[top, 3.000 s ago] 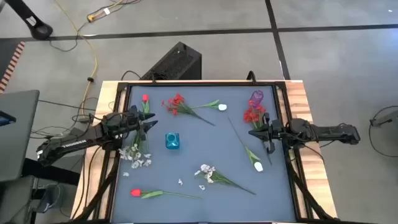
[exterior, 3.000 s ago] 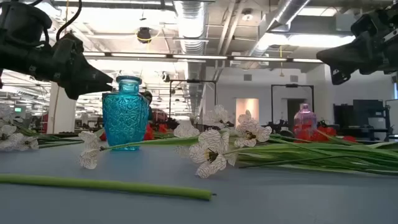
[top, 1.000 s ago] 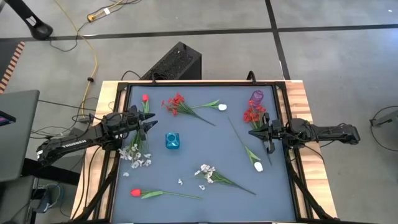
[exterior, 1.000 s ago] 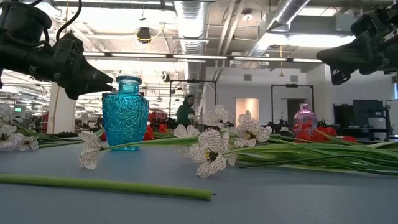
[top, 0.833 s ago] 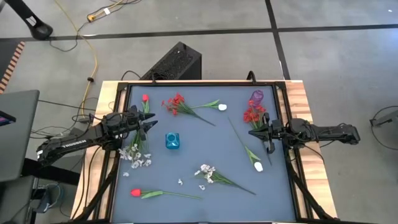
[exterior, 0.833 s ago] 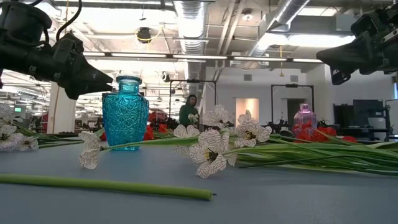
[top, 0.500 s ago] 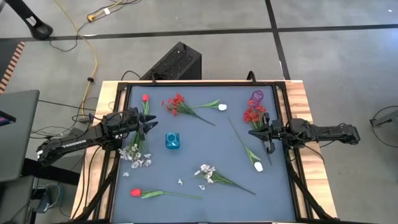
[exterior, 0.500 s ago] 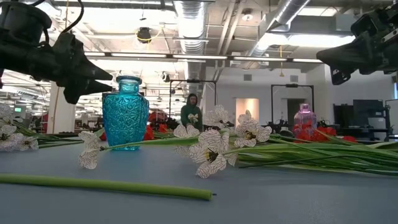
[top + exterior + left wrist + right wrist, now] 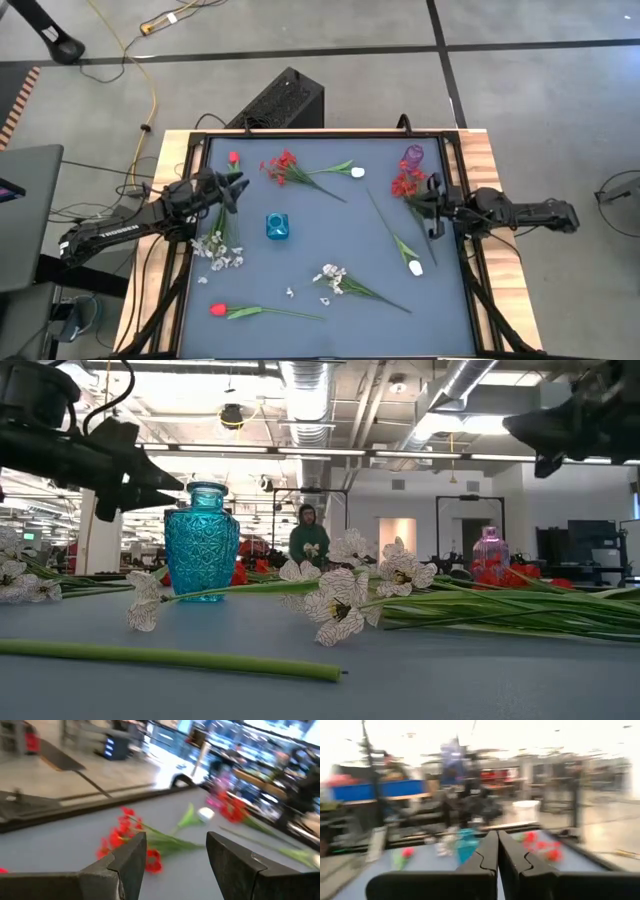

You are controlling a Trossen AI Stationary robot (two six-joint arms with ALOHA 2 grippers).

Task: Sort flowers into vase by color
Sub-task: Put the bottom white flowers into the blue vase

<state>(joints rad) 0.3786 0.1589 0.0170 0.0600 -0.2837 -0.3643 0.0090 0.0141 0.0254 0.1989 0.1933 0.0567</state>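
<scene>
Two vases — teal (image 9: 278, 226), purple (image 9: 413, 156) — two red tulips (image 9: 219, 310), two white (image 9: 415, 267)

Bench (image 9: 300, 320): blue-grey top, light wooden side rails, black frame.
Floor (image 9: 540, 90): grey concrete, crossed by dark seam lines.
Black box (image 9: 280, 100): on the floor just behind the bench.
Yellow cable (image 9: 150, 95): trails across the floor at the far left.
Ceiling (image 9: 330, 400): open, with exposed ducts, pipes and strip lights.
Far room: white walls, a lit doorway (image 9: 397, 532), dark frames and desks.
Person (image 9: 306, 535): in a dark hooded top, standing far behind the bench.
</scene>
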